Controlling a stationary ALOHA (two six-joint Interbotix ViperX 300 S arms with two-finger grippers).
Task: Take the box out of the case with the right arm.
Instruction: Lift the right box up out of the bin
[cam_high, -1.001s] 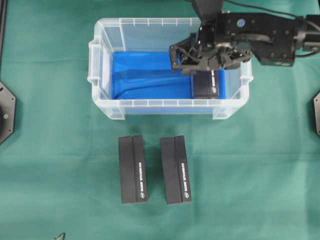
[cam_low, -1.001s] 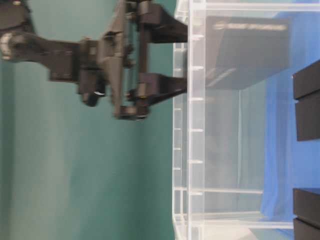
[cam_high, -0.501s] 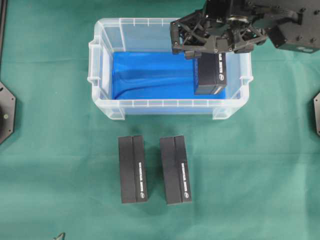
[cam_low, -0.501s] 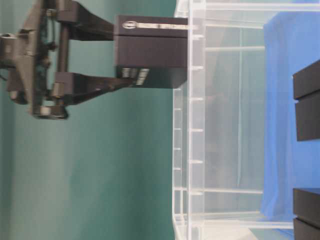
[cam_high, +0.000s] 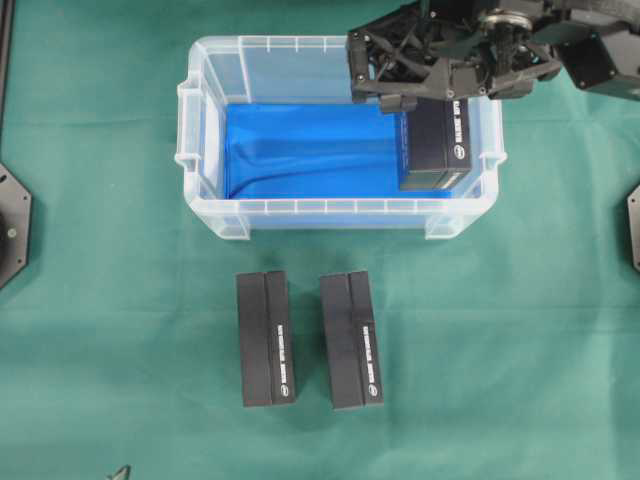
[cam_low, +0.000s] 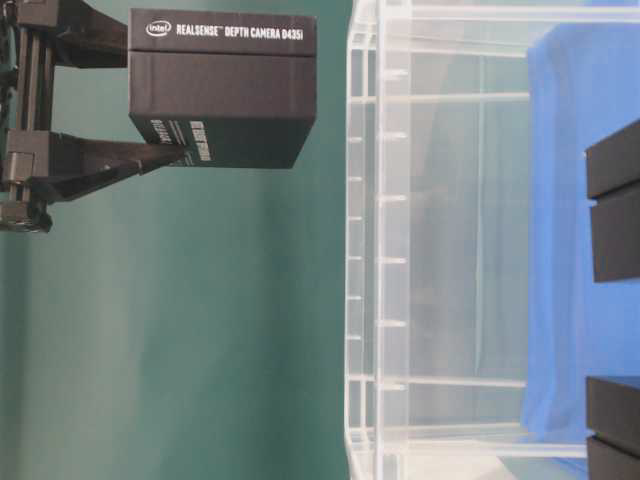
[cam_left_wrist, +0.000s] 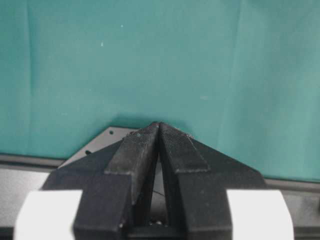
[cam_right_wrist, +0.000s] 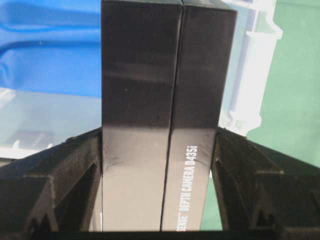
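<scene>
The black lattice-framed right gripper (cam_low: 150, 100), clamped on the black rectangular cardboard box (cam_low: 222, 88), has raised it clear of the clear plastic case (cam_high: 205, 130) with the blue lining; it now hangs above the case's right end, so only placing remains.

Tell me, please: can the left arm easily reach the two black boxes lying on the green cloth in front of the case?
Probably yes. Both boxes lie in the open with nothing over them. The left gripper is shut and holds nothing. The right gripper is up by the case, shut on a third box.
</scene>
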